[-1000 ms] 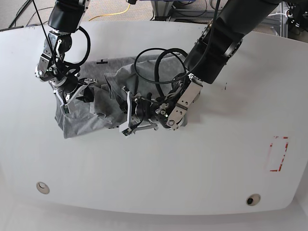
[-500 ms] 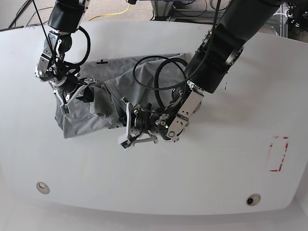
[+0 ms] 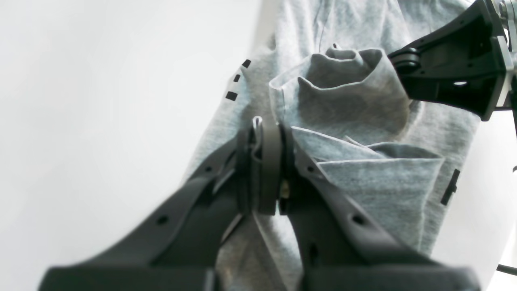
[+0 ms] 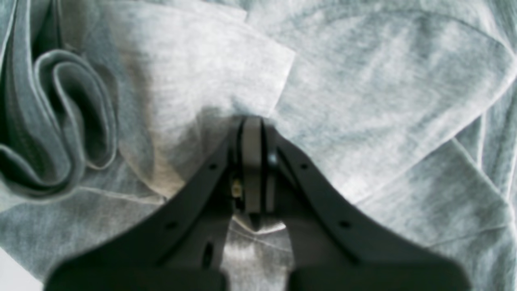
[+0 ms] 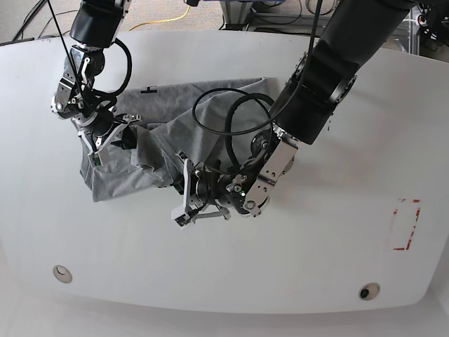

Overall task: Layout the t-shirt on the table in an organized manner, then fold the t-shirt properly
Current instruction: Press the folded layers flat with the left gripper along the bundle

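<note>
Place: it looked like a robotics lab or test room.
Table (image 5: 224, 281): a big white top with curved edges, two round grommets (image 5: 62, 273) sunk in near its front rim, filled the room's middle.
Tape mark (image 5: 405, 225): a red rectangle was stuck on the table's right side.
Cables (image 5: 165, 20): a yellow lead and black wires trailed on carpet beyond the table's far edge.

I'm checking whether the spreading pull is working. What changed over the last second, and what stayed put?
The left gripper, shut on the t-shirt, moved toward the table's near edge and slightly toward the right arm's side, dragging that edge out and stretching the cloth. The right gripper stayed clamped on the shirt's other end, unmoved.
</note>
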`<state>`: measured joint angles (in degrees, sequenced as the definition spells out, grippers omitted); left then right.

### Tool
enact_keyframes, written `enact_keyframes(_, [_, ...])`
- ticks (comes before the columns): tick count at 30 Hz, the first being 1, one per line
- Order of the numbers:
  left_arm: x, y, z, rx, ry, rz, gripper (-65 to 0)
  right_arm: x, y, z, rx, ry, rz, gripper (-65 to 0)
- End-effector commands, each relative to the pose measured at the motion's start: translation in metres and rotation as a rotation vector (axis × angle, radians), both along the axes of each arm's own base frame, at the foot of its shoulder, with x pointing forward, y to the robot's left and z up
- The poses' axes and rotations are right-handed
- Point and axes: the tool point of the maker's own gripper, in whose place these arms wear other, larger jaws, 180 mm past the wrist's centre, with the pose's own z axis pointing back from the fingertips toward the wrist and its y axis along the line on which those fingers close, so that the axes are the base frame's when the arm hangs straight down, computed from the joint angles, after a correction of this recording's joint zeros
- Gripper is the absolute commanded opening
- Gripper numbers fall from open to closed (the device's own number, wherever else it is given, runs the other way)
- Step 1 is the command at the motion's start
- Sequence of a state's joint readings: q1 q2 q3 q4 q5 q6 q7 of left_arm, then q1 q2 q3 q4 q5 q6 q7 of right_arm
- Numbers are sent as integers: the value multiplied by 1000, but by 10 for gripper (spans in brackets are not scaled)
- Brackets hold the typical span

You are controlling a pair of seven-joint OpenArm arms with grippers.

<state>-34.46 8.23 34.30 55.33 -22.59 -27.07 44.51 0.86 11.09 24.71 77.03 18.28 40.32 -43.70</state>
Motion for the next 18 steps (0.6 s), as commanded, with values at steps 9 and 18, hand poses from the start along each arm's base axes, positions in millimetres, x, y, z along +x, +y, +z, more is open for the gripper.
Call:
enact_keyframes(9, [-10,-26,19,-8,-70,-128,-637,-7,-5,-7,-43,52,12,-637])
enact_keyframes(18, [-18,-29,17,-4,-73,-181,-307,-7,-5,-7,-43,52,12,-637])
